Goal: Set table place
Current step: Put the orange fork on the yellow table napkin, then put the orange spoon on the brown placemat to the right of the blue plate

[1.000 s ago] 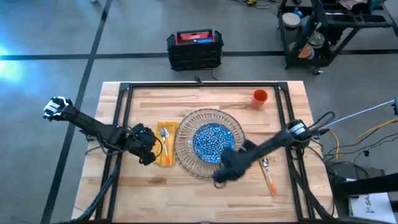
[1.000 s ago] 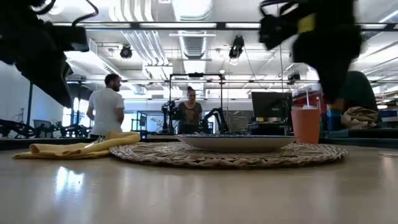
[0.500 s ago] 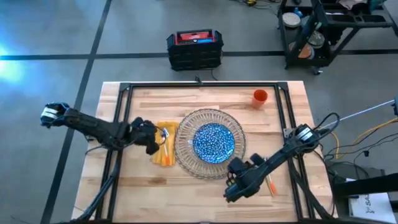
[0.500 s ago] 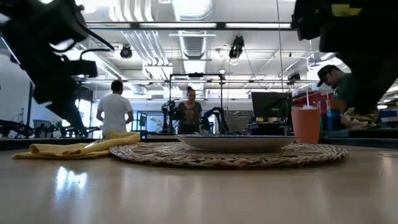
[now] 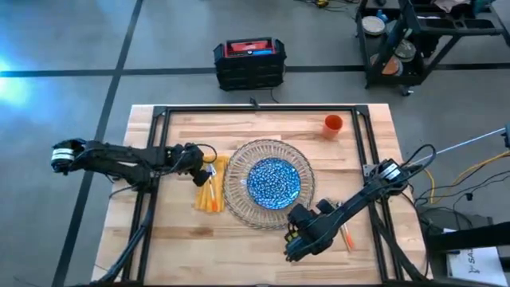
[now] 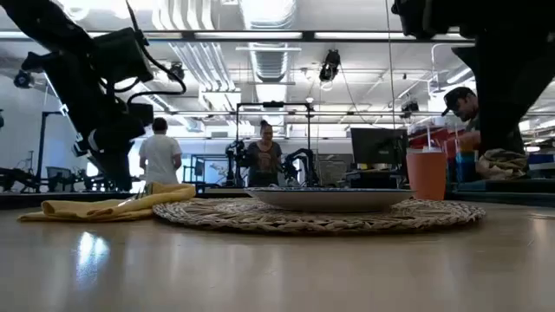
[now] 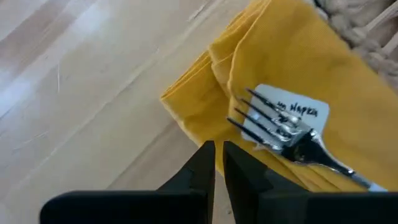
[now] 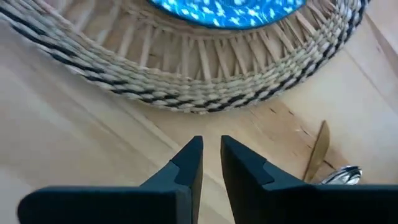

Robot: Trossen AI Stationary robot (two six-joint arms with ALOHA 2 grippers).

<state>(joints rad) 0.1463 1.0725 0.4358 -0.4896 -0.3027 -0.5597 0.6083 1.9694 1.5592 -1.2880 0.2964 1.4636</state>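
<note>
table: light wood table [image 5: 191, 243], place setting laid out in its middle.
right end effector: right end effector [image 5: 292, 244] near the front edge, just off the front-right rim of the woven mat [image 5: 239, 209]. Fingers almost pressed together, nothing between them. A few seconds ago it sat over that rim; it has since pulled back toward the front.
right-side cutlery: orange-handled piece [image 5: 346, 233] and a spoon [image 8: 343, 175] lie on bare wood just right of the mat, beside the right arm.
plates: blue-patterned plate [image 5: 273, 180] centred on the round woven mat. Position unchanged over the last second.
napkin: yellow napkin [image 5: 210, 190] just left of the mat and touching its rim, with the fork [image 7: 283, 127] on top, tines toward the far end. Looks unmoved.
left end effector: left end effector [image 5: 198, 159] at the napkin's far-left corner, low over it. Fingers nearly closed, empty. It has swung there from the napkin's left side.
cup: red-orange cup [image 5: 333, 123] upright at the far right, well apart from the plate.
read: right arm clearing out and every piece down, so the setting looks essentially done. Left arm is either nudging the napkin and fork or on its way out; cannot tell which.
risk: nearly closed left fingers could drag the napkin corner and shift the fork.
</note>
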